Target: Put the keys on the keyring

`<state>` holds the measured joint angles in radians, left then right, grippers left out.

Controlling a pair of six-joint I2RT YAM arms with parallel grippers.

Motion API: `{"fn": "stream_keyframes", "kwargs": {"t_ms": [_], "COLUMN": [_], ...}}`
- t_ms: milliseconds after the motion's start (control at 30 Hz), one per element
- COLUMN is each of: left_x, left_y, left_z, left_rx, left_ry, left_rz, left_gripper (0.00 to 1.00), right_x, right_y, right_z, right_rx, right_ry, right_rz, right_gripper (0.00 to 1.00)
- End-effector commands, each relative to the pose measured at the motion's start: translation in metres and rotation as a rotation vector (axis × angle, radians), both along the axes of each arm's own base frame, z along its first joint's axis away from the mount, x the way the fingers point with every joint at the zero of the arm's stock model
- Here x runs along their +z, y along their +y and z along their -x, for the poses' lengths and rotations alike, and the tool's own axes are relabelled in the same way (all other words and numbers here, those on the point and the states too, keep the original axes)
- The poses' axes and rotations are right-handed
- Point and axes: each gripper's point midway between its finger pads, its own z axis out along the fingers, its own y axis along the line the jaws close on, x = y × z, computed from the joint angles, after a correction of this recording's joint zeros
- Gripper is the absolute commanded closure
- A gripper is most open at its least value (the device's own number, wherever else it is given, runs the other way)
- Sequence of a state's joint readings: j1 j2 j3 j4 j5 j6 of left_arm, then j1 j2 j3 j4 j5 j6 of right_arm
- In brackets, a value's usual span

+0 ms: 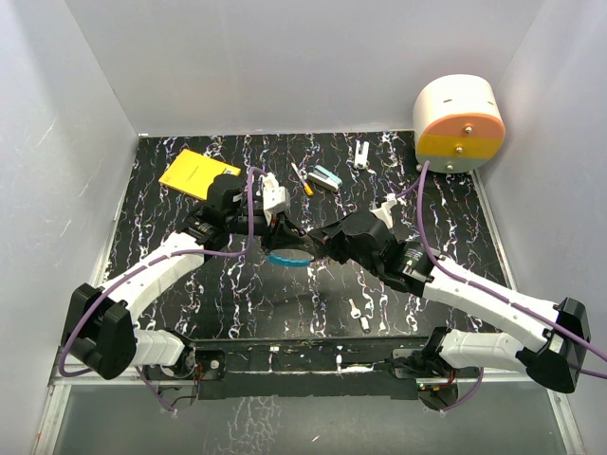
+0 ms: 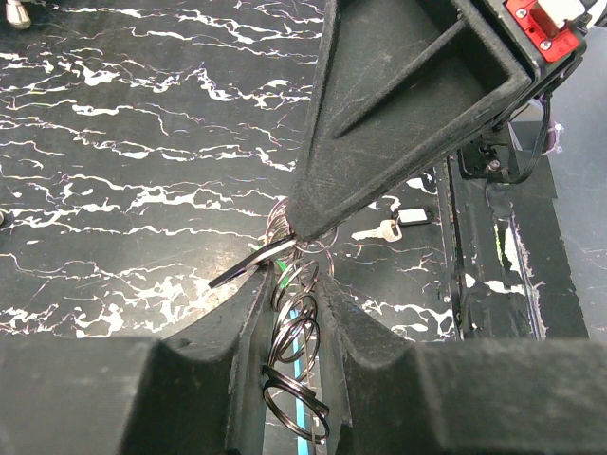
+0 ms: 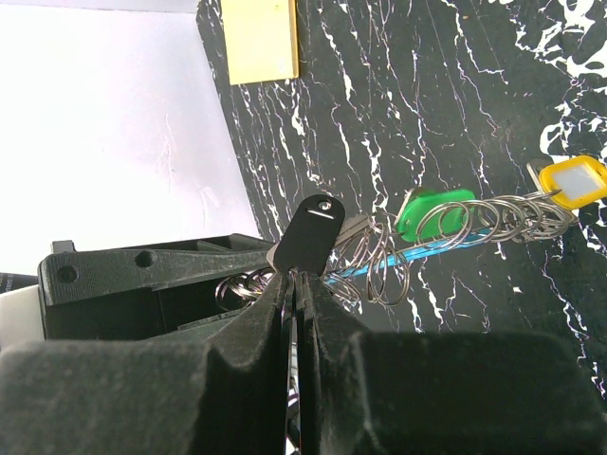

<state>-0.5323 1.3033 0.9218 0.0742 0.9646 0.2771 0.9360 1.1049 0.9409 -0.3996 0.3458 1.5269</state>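
While both arms meet over the black, white-veined table top (image 1: 190,303), the left gripper (image 2: 292,289) has its jaws drawn almost together on the keyring (image 1: 285,258), a thin silvery wire loop with a bright blue plastic arc. A run of small split rings is bunched in the gap between the jaws.

The right gripper (image 3: 296,280) is fully closed on a flat key with a black oblong plastic head (image 3: 308,232), which stands just above its fingertips and against the rings.

Beyond those tips, a green-headed key (image 3: 436,209) and a yellow-headed key (image 3: 574,180) hang among the rings. A plain silver key (image 2: 379,229) lies loose on the table, past the left jaws.

Judgement: the loop is light, springy and slick, so it is best pinched close to its split. The keys are stiff and tiny and are best gripped flat on the head, hole left clear.
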Motion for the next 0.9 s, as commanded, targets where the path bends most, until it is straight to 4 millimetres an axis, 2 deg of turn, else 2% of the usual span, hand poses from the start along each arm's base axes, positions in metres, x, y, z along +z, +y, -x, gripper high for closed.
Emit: {"fn": "stream_keyframes", "kwargs": {"t_ms": [0, 533, 867], "left_x": [0.025, 0.022, 0.01], "left_y": [-0.002, 0.0, 0.004], "left_z": [0.003, 0.002, -0.006], "left_rx": [-0.028, -0.025, -0.002], "left_ry": [-0.068, -0.087, -0.138], "left_rz": [0.046, 0.027, -0.021], "left_gripper": [1.0, 1.0, 1.0], "right_x": [0.025, 0.027, 0.033], "right_y": [0.005, 0.012, 0.015], "right_z": [-0.006, -0.008, -0.009], "right_rx": [-0.019, -0.006, -0.007], "right_ry": [-0.05, -0.047, -0.043], "right_rz": [-0.067, -0.065, -0.067], "right_gripper": [0.92, 0.92, 0.92]}}
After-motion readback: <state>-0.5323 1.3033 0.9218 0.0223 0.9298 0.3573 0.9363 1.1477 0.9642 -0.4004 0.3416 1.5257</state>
